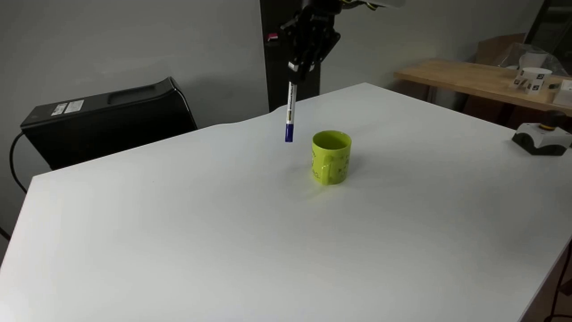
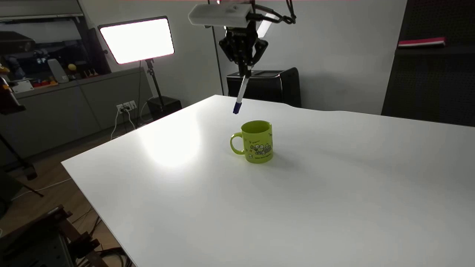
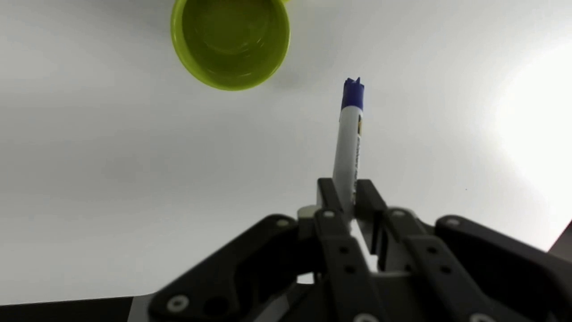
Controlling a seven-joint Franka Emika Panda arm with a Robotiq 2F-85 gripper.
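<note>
My gripper (image 3: 348, 194) is shut on a white marker (image 3: 346, 143) with a dark blue end, pinched between both fingertips. In both exterior views the marker (image 1: 291, 105) hangs from the gripper (image 1: 298, 74) above the table, blue end down. It leans slightly in an exterior view, where the marker (image 2: 242, 91) slopes down from the gripper (image 2: 245, 70). A yellow-green mug (image 2: 258, 146) with printed figures stands upright on the table, close to the marker and apart from it. Seen from the wrist, the mug (image 3: 230, 74) is at the upper left, its mouth facing up and nothing visible inside.
The white table (image 1: 201, 232) carries the mug. A grey and black button box (image 1: 541, 138) sits near its far right edge. Behind the table stands a black case (image 1: 111, 120). A wooden side table (image 1: 451, 78) holds white cups. A bright light panel (image 2: 137, 40) stands beyond.
</note>
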